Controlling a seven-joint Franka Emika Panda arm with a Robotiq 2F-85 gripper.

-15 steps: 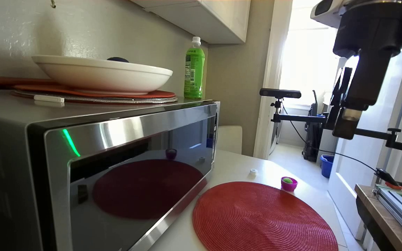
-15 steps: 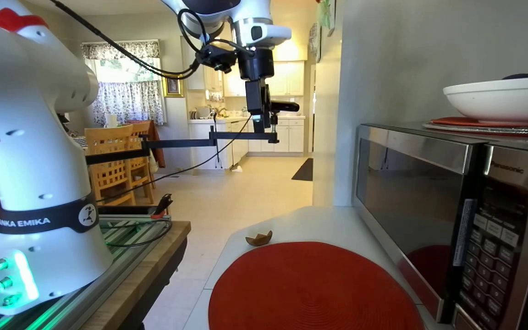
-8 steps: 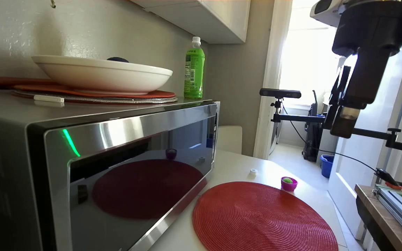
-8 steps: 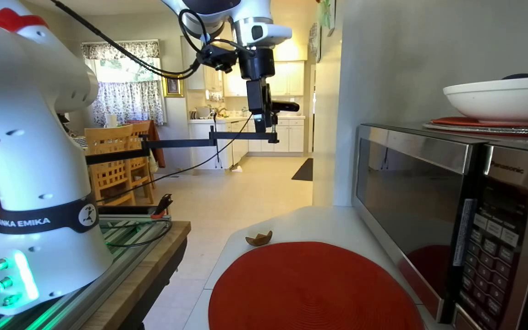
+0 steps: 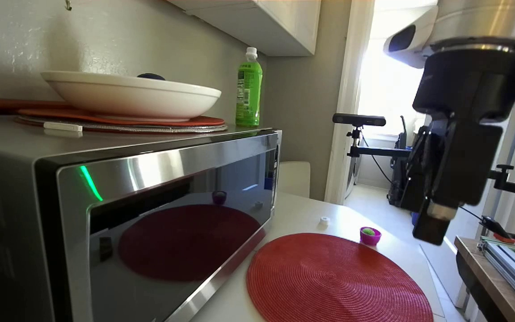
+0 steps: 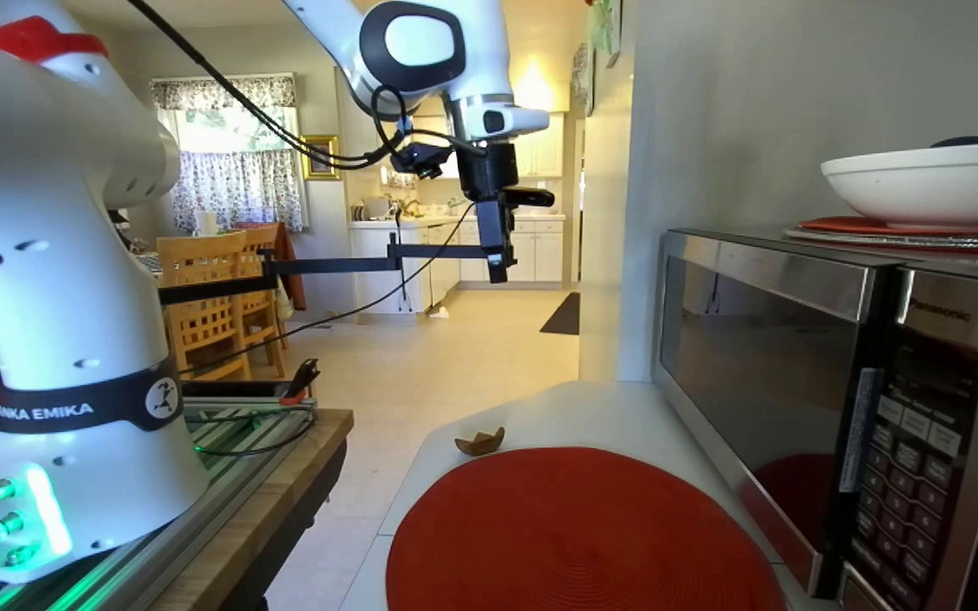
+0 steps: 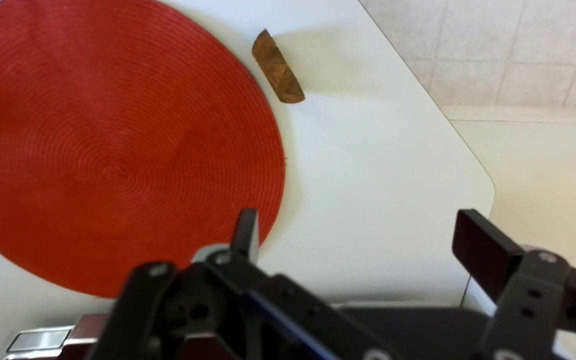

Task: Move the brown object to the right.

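Observation:
The brown object (image 6: 480,441) is a small wooden piece with a pointed, jagged top. It stands on the white counter just off the edge of the round red placemat (image 6: 578,530). It also shows in the wrist view (image 7: 279,67), above the jaws in the picture and beside the placemat's rim. In an exterior view it is out of view. My gripper (image 7: 358,227) is open, with nothing between its fingers, high above the counter. In both exterior views it hangs pointing down (image 5: 424,214), well above and apart from the brown object (image 6: 497,270).
A microwave (image 5: 172,232) stands along the counter, bearing a white bowl (image 5: 132,98) and a green bottle (image 5: 249,94). A pink cup with something green (image 5: 370,236) and a small white piece (image 5: 324,221) sit near the placemat. The counter's edge (image 7: 425,92) drops to the floor.
My gripper has moved down over the last half second and appears larger in an exterior view. The brown object and the other things have not moved.

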